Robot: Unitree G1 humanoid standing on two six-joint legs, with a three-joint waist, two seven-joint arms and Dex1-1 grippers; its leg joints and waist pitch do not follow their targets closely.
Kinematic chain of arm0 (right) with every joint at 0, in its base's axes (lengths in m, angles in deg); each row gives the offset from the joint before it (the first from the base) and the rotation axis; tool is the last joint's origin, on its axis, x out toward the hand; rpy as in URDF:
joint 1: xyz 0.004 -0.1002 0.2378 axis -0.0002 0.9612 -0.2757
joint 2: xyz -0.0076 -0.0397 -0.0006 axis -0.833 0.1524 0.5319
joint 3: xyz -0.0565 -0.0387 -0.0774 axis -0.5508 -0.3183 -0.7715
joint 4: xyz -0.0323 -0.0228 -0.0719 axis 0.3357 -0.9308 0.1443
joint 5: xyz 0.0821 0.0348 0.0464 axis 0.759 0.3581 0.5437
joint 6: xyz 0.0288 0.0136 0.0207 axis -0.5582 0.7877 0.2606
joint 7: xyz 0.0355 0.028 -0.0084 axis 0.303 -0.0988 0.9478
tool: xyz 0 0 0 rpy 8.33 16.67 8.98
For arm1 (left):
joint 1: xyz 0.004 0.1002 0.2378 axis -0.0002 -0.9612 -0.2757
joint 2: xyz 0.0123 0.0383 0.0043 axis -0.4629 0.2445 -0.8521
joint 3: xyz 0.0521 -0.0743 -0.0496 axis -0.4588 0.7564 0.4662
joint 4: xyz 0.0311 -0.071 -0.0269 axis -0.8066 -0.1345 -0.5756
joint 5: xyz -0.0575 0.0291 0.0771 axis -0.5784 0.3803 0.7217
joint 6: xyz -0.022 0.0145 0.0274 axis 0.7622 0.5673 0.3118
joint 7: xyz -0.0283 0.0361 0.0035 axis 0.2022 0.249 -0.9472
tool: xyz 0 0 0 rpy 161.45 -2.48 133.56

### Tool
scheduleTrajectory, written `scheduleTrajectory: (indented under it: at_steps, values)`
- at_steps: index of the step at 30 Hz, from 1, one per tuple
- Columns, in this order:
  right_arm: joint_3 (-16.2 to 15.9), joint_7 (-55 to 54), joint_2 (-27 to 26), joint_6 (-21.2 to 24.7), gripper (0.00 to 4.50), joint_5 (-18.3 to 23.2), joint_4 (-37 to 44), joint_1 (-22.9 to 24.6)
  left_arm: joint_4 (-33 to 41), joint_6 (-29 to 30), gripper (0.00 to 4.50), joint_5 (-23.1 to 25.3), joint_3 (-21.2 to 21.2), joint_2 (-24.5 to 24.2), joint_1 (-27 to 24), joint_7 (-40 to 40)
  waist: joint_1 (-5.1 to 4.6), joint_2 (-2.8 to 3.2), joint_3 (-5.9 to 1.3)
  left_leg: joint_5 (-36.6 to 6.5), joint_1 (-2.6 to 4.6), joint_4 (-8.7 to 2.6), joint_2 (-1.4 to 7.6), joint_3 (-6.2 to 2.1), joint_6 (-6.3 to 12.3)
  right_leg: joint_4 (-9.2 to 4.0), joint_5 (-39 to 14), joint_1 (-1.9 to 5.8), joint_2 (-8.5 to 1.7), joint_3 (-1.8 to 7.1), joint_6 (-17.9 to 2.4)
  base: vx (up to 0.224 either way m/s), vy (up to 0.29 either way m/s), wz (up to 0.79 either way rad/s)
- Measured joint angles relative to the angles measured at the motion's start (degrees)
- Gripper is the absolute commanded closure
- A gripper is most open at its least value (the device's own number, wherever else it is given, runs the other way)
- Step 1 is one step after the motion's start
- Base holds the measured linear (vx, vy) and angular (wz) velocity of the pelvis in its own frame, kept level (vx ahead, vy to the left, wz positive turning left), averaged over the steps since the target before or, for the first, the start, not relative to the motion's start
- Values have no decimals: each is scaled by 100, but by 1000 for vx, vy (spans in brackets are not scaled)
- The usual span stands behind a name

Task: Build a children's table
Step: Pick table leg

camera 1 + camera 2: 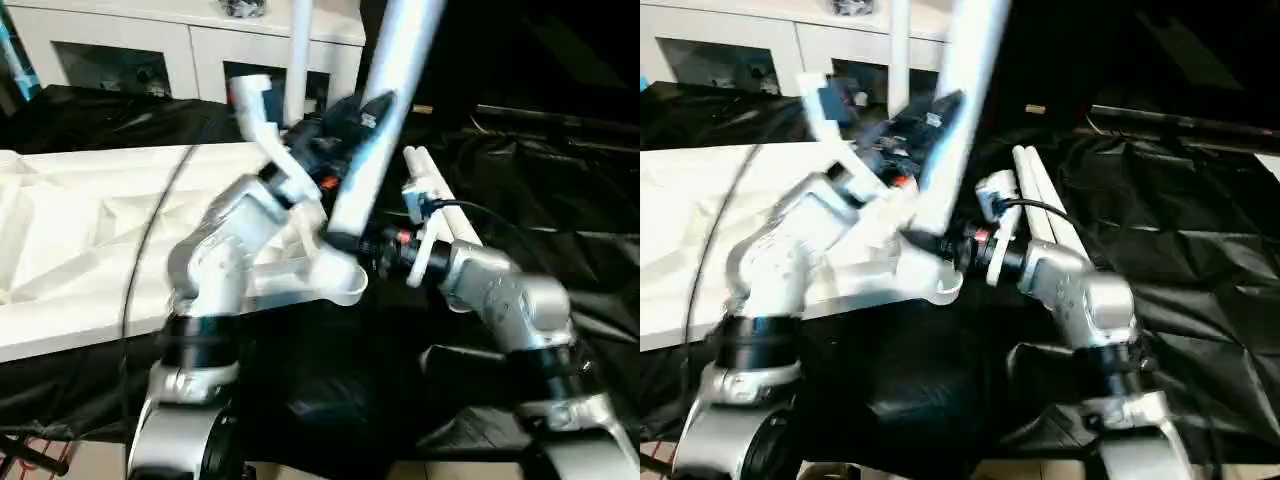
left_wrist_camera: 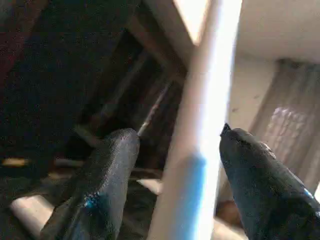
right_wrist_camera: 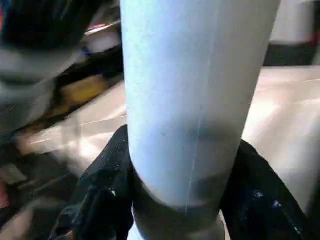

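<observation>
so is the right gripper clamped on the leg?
Yes, right wrist view shows both fingers pressed against the leg near its base.

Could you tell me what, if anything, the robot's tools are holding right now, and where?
The right tool clamps the table leg near its lower end; the left tool straddles it higher up, apart.

My head views smear with motion blur across the middle, where the tilted leg (image 1: 385, 100) and both forearms streak; the black cloth (image 1: 560, 220) at right stays dim. In my left wrist view, hard glare burns the upper right. My right wrist view blurs at left.
</observation>
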Motion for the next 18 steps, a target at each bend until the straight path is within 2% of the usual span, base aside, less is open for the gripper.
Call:
scheduleTrajectory:
  at_steps: [9,11,14,16,18]
  values:
    - [410,-1604,-124,-666,263,-713,44,700,155,-303,143,1816,-770,-1451,-806,372,-26,35,12,0,-1,-3,0,-4,-2,-3,1,-1,2,-2,12,0,0,0]
    - [526,-1822,-212,-838,263,-774,45,714,-26,-621,143,2057,-981,-1636,-849,149,-28,36,12,0,3,-3,0,-4,-3,-4,3,0,2,0,16,0,0,0]
    - [522,-1923,-218,-1008,263,-860,44,715,-413,-1061,143,2115,-1321,-1721,-887,-472,-24,36,12,0,2,-3,-2,-4,-3,-4,2,0,1,5,24,0,0,0]
    - [505,-1927,-210,-1067,263,-896,15,716,-834,-1321,143,2289,-1744,-1988,-848,-1020,-36,39,11,0,7,-4,-3,-3,-3,-4,4,0,2,7,29,0,0,0]
    - [505,-1922,-194,-1096,263,-895,-12,716,-1179,-1281,143,2356,-2020,-2193,-790,-1475,-58,42,13,1,6,-6,-3,-3,-4,-2,7,-3,2,7,32,0,0,0]
